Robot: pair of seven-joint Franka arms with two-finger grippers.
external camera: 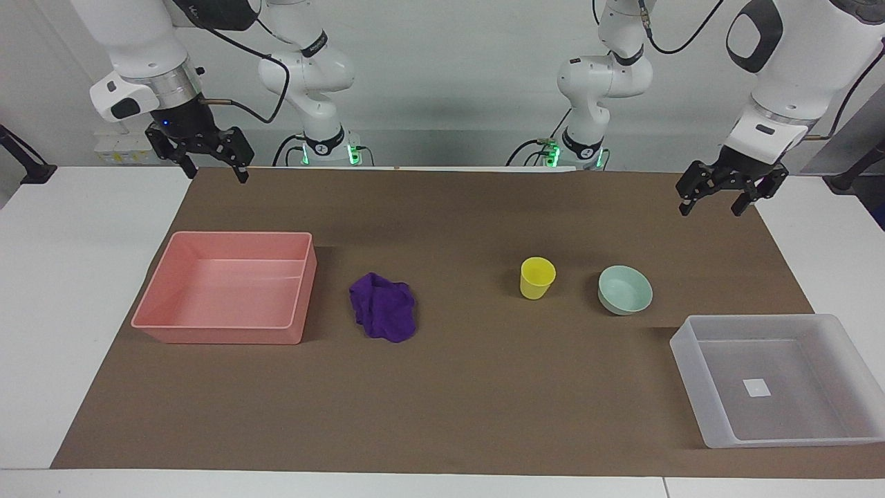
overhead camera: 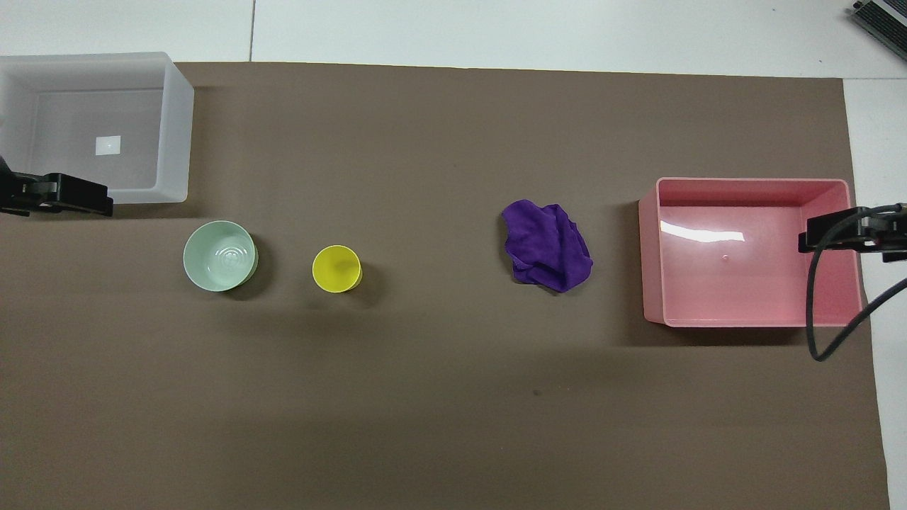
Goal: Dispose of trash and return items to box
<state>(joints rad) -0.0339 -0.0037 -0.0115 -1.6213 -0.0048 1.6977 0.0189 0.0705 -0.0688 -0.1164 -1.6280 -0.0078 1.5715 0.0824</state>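
The purple cloth lies crumpled on the brown mat beside the pink bin. The yellow cup stands upright near the middle. The mint-green bowl sits beside it, toward the left arm's end. The translucent box with a white sticker on its floor is empty, farther from the robots than the bowl. My left gripper hangs open and empty in the air at the left arm's end. My right gripper hangs open and empty above the pink bin's end.
The pink bin stands empty at the right arm's end of the brown mat. White tabletop borders the mat. A black cable loops down from the right gripper over the pink bin's corner.
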